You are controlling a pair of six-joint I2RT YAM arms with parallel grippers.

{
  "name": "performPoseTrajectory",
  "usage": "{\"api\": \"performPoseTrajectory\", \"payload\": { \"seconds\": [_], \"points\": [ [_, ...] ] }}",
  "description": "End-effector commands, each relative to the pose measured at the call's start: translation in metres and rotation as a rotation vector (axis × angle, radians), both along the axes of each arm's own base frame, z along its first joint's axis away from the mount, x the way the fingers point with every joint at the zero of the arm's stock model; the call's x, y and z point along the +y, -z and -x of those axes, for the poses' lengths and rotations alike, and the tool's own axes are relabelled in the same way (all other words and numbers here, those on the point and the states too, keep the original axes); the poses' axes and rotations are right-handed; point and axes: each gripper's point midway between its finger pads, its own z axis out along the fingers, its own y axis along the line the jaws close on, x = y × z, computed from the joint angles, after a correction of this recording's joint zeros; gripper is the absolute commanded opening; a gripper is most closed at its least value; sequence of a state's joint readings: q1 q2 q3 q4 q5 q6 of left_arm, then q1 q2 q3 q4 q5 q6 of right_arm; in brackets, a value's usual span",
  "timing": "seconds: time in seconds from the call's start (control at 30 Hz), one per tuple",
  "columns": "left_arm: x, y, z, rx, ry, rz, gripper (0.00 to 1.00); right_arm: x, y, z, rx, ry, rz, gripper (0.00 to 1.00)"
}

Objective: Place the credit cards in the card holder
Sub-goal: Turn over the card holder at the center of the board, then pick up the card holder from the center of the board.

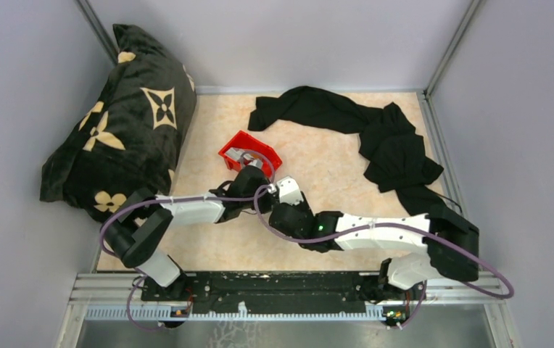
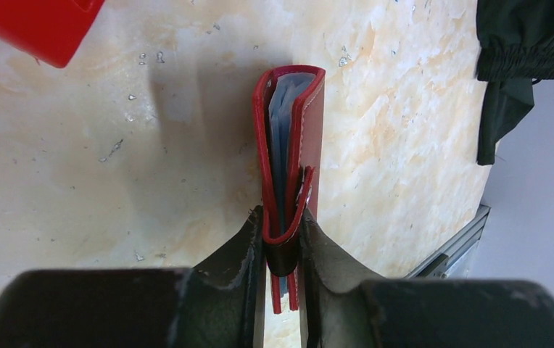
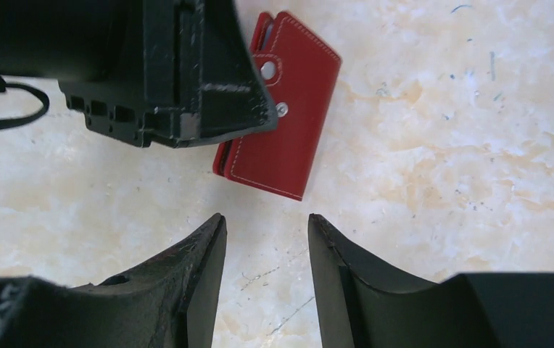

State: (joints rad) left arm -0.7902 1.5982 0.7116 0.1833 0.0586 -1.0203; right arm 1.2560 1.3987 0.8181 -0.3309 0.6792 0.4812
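Gripping the card holder (image 2: 294, 145) from both sides, your left jaws were drawn in close on its red covers, at the end where the snap strap crosses. From the left wrist camera the holder showed edge-on, folded almost flat, with pale blue-grey pockets visible between the two covers. Its far end pointed away from the jaws over the tabletop (image 2: 129, 167). You could not tell from these views whether the holder rested on the tabletop or hung just above it.

Your right jaws stood wide apart with nothing between them, only bare tabletop showing in the gap. The card holder (image 3: 288, 109) lay just beyond their tips, its stitched red face and metal snap turned toward the right wrist camera. The black body of the left jaws covered the middle of its left edge.

From above, your left arm (image 1: 187, 209) and right arm (image 1: 375, 230) met near the middle of the tabletop (image 1: 332, 174), wrists close together and hiding the holder. The red bin (image 1: 259, 141) sat just behind them. Something pale and shiny lay inside it, too small for you to say whether it was the credit cards. A corner of the same bin (image 2: 38, 25) showed in the left wrist view.

A black pillow (image 1: 125, 130) with tan flower shapes leaned in the rear left corner. A black garment (image 1: 383, 145) sprawled across the rear right of the tabletop.
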Motion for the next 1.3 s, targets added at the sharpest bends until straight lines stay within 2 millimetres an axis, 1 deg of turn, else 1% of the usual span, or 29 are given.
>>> {"api": "performPoseTrajectory", "payload": {
  "seconds": [0.0,0.1,0.23,0.4,0.57,0.73,0.77,0.8,0.9,0.97,1.07,1.1,1.27],
  "points": [
    [0.011,-0.001,0.000,-0.055,0.004,-0.036,0.14,-0.012,-0.029,-0.003,-0.051,0.078,-0.089,0.46],
    [0.015,0.001,-0.001,-0.070,0.005,-0.042,0.14,-0.024,-0.035,-0.012,-0.065,0.126,-0.104,0.45],
    [0.020,0.002,-0.002,-0.088,0.012,-0.041,0.14,-0.036,-0.036,-0.027,-0.058,0.174,-0.129,0.45],
    [0.017,0.002,-0.002,-0.124,0.077,-0.021,0.13,-0.040,-0.035,-0.042,-0.044,0.198,-0.160,0.44],
    [0.009,0.002,-0.002,-0.156,0.186,-0.006,0.12,-0.040,-0.033,-0.061,-0.005,0.211,-0.237,0.44],
    [-0.005,-0.004,0.004,-0.202,0.357,0.010,0.09,-0.042,-0.043,-0.086,-0.001,0.202,-0.326,0.44],
    [-0.009,-0.005,0.005,-0.209,0.398,0.016,0.08,-0.046,-0.044,-0.092,0.000,0.211,-0.331,0.44],
    [-0.013,-0.006,0.010,-0.209,0.454,0.023,0.08,-0.046,-0.046,-0.097,0.003,0.206,-0.339,0.44],
    [-0.024,-0.008,0.013,-0.201,0.559,0.031,0.07,-0.046,-0.048,-0.108,0.024,0.179,-0.380,0.45],
    [-0.029,-0.007,0.015,-0.191,0.612,0.036,0.07,-0.044,-0.048,-0.112,0.041,0.149,-0.405,0.45],
    [-0.034,-0.008,0.015,-0.193,0.676,0.030,0.07,-0.042,-0.045,-0.112,0.068,0.094,-0.412,0.46],
    [-0.037,-0.011,0.013,-0.204,0.693,0.029,0.07,-0.043,-0.042,-0.111,0.075,0.082,-0.410,0.47],
    [-0.038,-0.022,0.011,-0.255,0.783,-0.004,0.05,-0.050,-0.033,-0.103,0.105,0.023,-0.424,0.57]
  ]
}}
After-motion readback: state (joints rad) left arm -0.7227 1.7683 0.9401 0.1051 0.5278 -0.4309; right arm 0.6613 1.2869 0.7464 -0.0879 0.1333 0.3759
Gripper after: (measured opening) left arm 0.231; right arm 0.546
